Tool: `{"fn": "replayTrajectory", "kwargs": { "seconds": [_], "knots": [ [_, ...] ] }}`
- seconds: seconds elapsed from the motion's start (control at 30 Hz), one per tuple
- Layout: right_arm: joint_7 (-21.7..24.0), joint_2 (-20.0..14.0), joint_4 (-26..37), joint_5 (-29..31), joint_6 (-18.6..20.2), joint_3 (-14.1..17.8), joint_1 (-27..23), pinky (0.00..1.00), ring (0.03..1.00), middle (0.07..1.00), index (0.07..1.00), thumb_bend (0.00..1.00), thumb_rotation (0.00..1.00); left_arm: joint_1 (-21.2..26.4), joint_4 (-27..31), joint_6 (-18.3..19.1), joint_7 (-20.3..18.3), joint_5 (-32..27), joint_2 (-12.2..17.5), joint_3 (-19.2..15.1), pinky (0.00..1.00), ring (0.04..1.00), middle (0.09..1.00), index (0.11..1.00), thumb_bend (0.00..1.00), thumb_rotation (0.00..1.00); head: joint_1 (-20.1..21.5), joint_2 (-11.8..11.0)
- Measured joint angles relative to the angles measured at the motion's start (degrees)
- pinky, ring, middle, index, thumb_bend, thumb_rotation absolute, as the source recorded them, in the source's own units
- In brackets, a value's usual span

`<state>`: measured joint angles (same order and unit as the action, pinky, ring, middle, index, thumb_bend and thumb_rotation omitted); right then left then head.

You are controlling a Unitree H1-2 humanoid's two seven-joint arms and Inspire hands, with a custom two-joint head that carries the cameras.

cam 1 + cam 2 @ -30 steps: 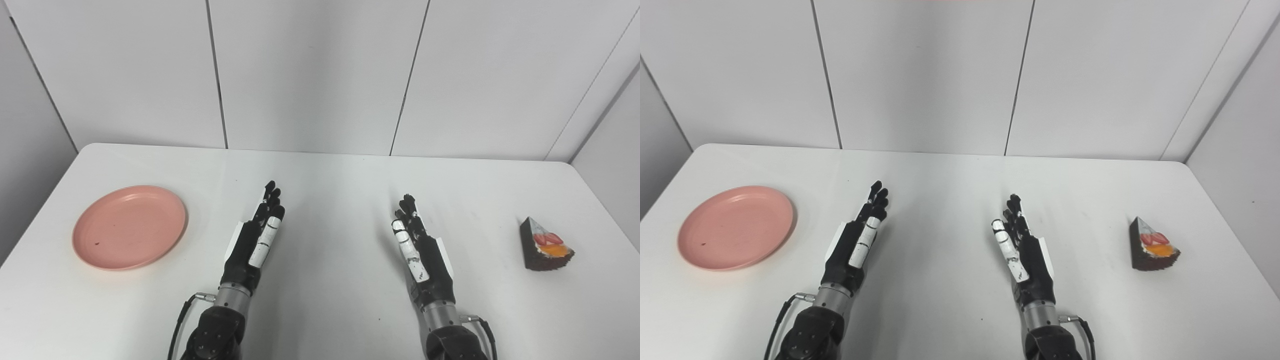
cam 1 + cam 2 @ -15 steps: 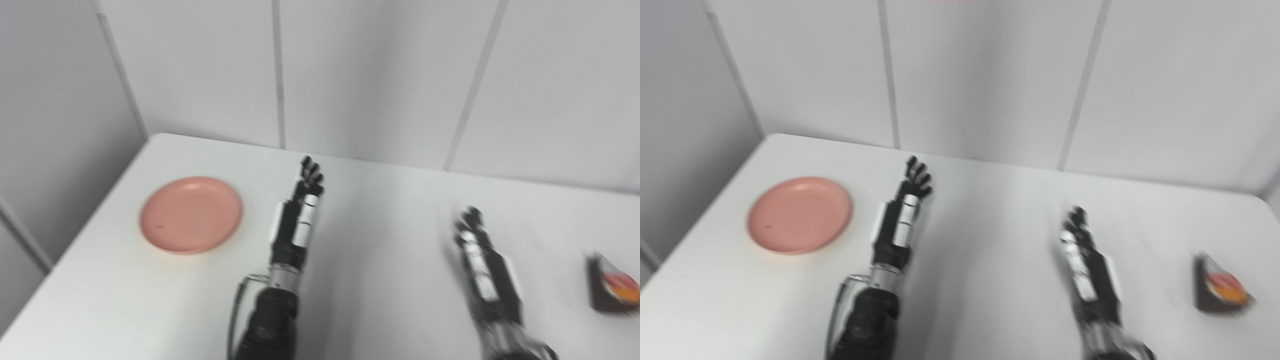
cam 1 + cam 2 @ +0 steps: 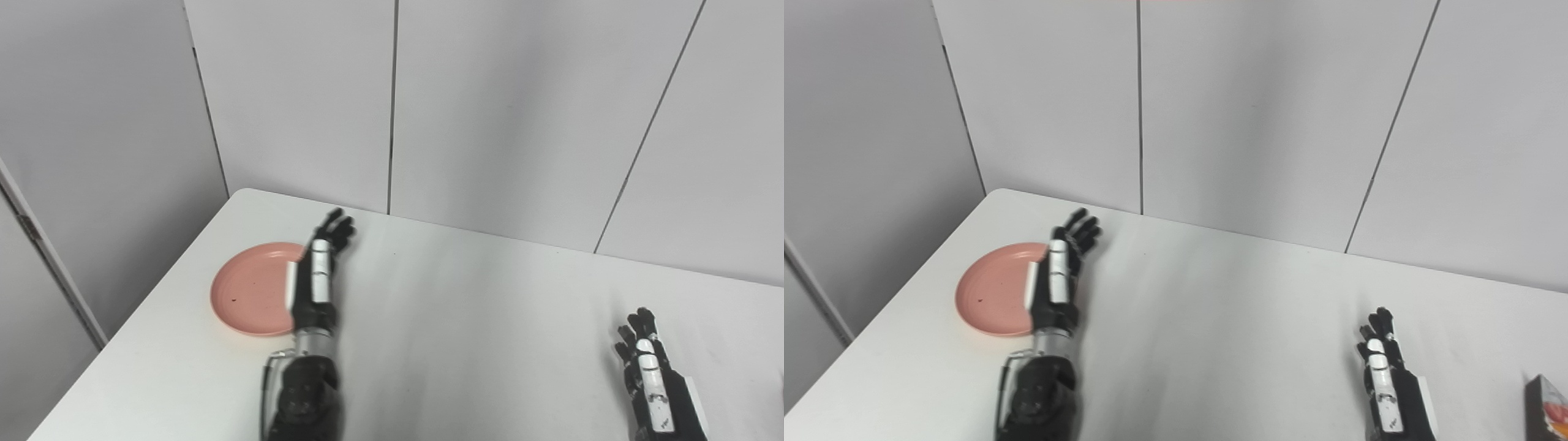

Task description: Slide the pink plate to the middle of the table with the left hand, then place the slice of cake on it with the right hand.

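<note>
At the left hand, fingers: spread apart and extended toward the far edge of the table, holding nothing; fingertips (image 3: 335, 222) lie past the far right rim of the pink plate.
Left hand (image 3: 314, 278): edge-on to the camera, white segments on its upper side, black body; it overlaps the right part of the pink plate in both views. Whether it touches the plate or hangs above it cannot be told.
Left forearm (image 3: 1040, 392): enters from the near edge, left of centre, and runs almost straight toward the far side.
Right hand fingers (image 3: 1381, 324): extended, slightly apart, holding nothing, pointing toward the far side.
Right hand (image 3: 1390, 386): low at the near right of the table, partly cut by the bottom edge of the picture; well apart from the left hand.
Pink plate (image 3: 251, 288): round, shallow, lying flat at the far left of the table, near the left edge; a small dark speck shows on its surface. It is not at the middle of the table.
Slice of cake (image 3: 1546, 407): at the near right, just right of the right hand and apart from it; only a dark side and an orange and white top show, the rest is cut off by the picture edge.
Table (image 3: 478, 318): white, with a rounded far left corner.
Wall panels (image 3: 1262, 110): pale grey, with dark vertical seams, behind the table.
</note>
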<state>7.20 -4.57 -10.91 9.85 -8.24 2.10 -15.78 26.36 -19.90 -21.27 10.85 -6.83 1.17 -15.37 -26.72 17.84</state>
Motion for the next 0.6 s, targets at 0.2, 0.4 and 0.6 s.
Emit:
{"fn": "replayTrajectory", "kwargs": {
  "seconds": [0.2, 0.4, 0.6],
  "knots": [
    [-0.1, 0.6, 1.3, -0.3, 1.9, -0.2, 0.7, 1.0, 1.0, 1.0, 1.0, 0.33, 0.88, 1.2, 1.0, 1.1, 2.4, -0.6, 2.9, -2.2, 0.72, 0.704, 0.71, 0.699, 0.69, 1.0, 0.1, 0.1],
    [-0.6, 0.6, 2.2, -0.7, 2.9, -0.2, 1.5, 1.0, 1.0, 1.0, 1.0, 0.34, 0.86, 1.3, 1.1, 7.5, 4.4, 0.2, 7.4, -4.7, 0.63, 0.665, 0.676, 0.666, 0.75, 1.0, 0.3, 0.1],
    [-1.1, 0.9, 3.3, -0.7, 4.2, -0.3, 1.5, 1.0, 1.0, 1.0, 1.0, 0.28, 0.85, 1.4, -1.3, 8.1, 4.4, 0.0, 12.1, -7.0, 0.68, 0.687, 0.69, 0.683, 0.77, 1.0, 0.1, 0.1]
  ]
}}
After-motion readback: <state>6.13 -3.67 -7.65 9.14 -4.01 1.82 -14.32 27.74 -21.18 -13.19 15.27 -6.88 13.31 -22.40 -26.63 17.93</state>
